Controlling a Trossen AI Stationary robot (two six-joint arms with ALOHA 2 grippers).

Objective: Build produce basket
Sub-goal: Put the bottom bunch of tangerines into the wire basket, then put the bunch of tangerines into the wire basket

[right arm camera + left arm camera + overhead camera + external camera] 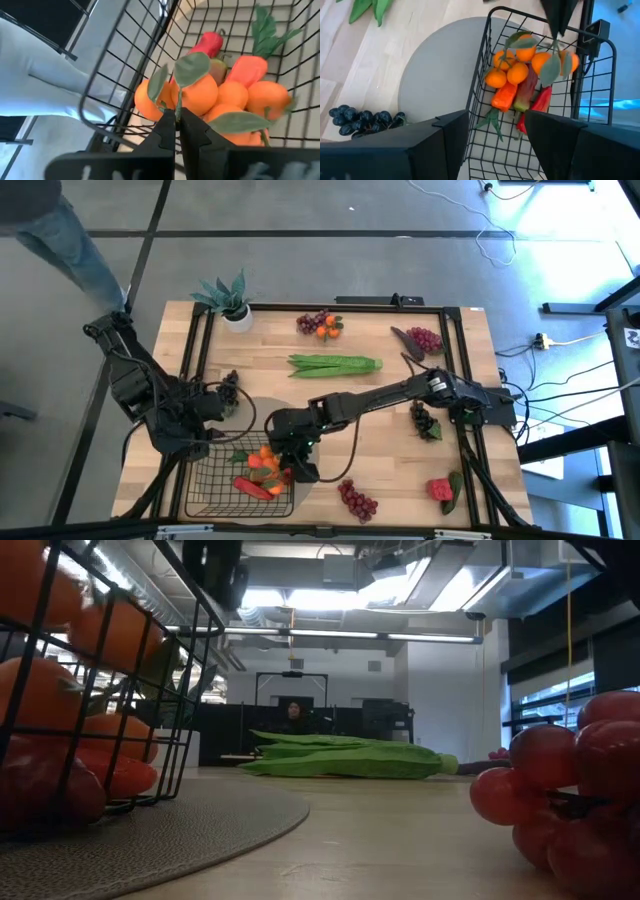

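The right arm stretches from its base at the table's 3 o'clock edge across to the basket (pixel 225 475) at 7 o'clock, elbow low, wrist bent down over the basket's 3 o'clock rim; the right gripper (pixel 177 131) has its fingers pinched shut on the leafy stem of a tangerine bunch (pixel 220 97), which sits against the carrot (pixel 245 70) and red pepper (pixel 207 44) already in the basket; the left arm folds in from 9 o'clock, and the left gripper (pixel 495 137) hovers over the basket's near rim with its 2 fingers part open, holding nothing; a dark grape bunch (pixel 362 120) lies just beside it on the wood; the green bean pods (pixel 335 364) rest at table centre toward 12 o'clock; a red grape bunch (pixel 357 500) lies at 6 o'clock, a strawberry (pixel 440 488) at 5 o'clock.
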